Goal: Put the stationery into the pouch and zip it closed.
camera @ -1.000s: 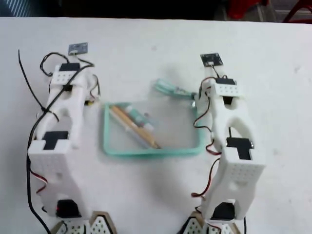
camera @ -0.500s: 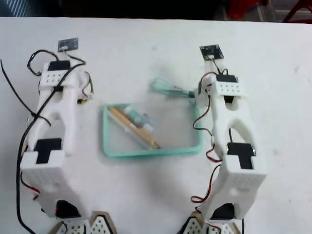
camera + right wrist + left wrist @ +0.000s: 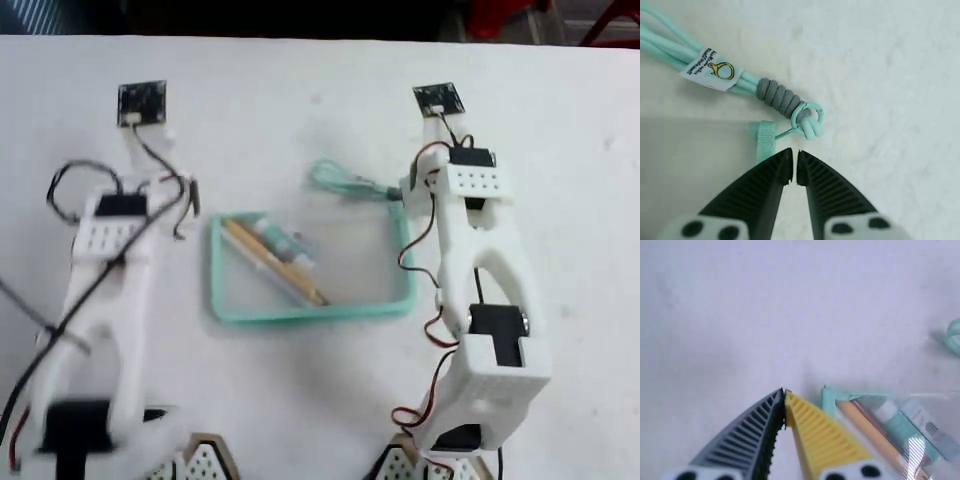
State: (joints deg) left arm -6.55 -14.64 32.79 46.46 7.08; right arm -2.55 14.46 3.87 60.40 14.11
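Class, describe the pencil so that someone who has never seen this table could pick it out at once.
On the white table, a clear pouch with a mint-green border lies between the left arm and the right arm. Inside it, toward the left arm, a few things lie slantwise. The pencil is the long, thin, tan wooden one, beside a shorter white-and-teal tube.

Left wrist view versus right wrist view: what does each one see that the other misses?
Left wrist view: grey and yellow fingers, plus a pencil and a tube inside the pouch. Right wrist view: black fingers, a grey coil and a white label on the cord. Both: the white table, the mint cord and part of the pouch.
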